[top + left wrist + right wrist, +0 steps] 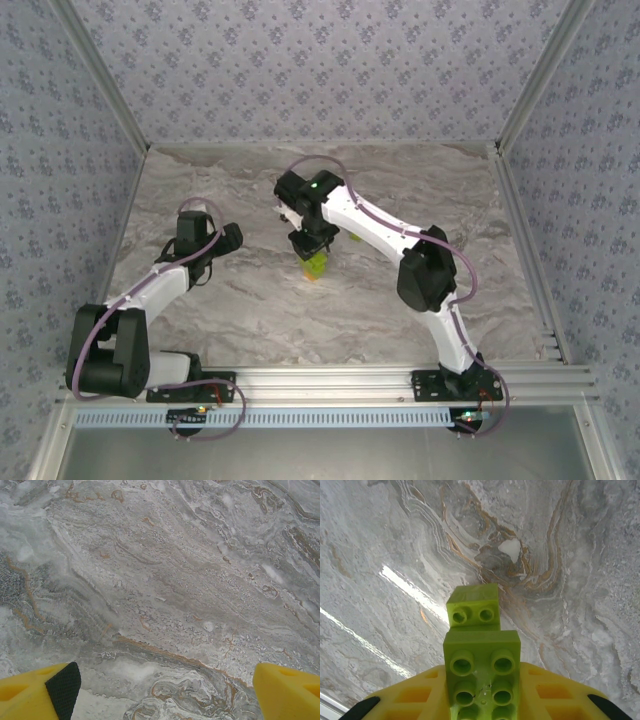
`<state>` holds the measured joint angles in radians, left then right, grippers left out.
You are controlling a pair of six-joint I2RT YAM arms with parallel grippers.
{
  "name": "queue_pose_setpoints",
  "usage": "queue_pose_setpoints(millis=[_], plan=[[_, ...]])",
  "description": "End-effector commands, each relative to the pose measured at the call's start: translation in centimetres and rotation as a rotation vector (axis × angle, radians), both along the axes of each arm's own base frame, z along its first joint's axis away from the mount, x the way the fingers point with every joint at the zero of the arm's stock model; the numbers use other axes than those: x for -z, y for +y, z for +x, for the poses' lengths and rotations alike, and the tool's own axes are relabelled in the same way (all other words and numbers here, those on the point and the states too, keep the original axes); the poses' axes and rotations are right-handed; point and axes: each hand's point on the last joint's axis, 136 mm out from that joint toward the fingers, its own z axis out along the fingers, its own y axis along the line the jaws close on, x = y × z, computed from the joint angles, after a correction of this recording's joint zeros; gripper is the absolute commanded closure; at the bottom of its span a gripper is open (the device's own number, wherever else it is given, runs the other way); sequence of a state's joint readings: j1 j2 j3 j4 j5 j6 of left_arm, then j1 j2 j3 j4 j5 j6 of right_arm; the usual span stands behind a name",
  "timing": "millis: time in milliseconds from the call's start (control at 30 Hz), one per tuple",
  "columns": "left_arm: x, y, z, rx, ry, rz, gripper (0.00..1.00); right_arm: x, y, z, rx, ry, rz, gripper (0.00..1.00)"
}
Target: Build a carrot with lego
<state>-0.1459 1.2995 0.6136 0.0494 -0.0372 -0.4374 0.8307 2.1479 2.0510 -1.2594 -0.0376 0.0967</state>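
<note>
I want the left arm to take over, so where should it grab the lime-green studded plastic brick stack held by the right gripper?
Take the small two-stud brick at the free end of the lime-green plastic brick stack, which juts past the right gripper's closed fingers. Probably pinch its smooth side walls, bringing the open left gripper in from the left.

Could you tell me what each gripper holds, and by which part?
The right gripper clamps the lime-green lego stack by the sides of its wider near brick; the left gripper holds nothing.
</note>
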Motion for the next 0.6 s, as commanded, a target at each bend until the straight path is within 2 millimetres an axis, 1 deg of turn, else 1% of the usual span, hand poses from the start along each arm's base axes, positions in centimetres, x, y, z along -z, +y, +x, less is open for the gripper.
queue_pose_setpoints(millis=[0, 133, 567], plan=[[-0.8, -0.2, 0.3, 0.014, -0.028, -0.007, 0.09, -0.7, -0.5, -0.3, 0.005, -0.015, 0.011, 0.67], [-0.8, -0.2, 0.3, 0.016, -0.028, -0.006, 0.09, -0.2, -0.2, -0.7, -0.004, -0.005, 0.018, 0.67], [-0.7, -0.2, 0.3, 0.015, -0.024, -0.005, 0.09, 0.4, 0.3, -0.6, -0.015, 0.006, 0.033, 0.67]])
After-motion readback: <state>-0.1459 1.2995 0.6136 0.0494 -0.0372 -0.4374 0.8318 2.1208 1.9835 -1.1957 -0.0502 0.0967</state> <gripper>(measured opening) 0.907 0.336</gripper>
